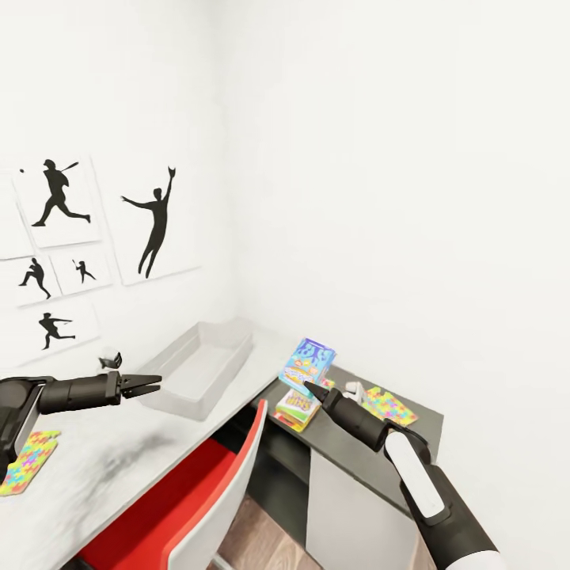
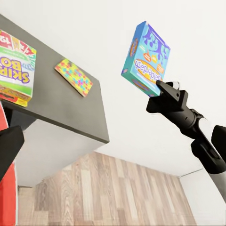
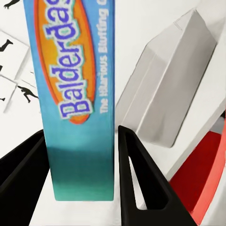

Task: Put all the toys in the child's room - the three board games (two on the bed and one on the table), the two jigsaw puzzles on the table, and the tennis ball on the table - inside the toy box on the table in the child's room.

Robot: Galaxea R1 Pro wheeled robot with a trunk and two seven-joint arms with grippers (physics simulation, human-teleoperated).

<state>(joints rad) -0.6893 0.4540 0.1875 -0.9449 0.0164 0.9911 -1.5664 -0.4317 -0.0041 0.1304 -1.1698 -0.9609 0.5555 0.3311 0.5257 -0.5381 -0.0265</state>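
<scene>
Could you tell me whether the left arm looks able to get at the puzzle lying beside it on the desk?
Probably yes: the puzzle lies uncovered beside the arm, and the left pincer is empty.

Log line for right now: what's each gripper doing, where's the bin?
right gripper: shut on Balderdash box, lifted off desk wing | left gripper: open, empty, beside toy box | toy box: looks empty

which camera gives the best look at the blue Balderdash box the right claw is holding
The left wrist view: the Balderdash box shows whole, lifted off the desk in the right claw. The right wrist view shows just one edge between the fingers; the head view shows it small.
</scene>
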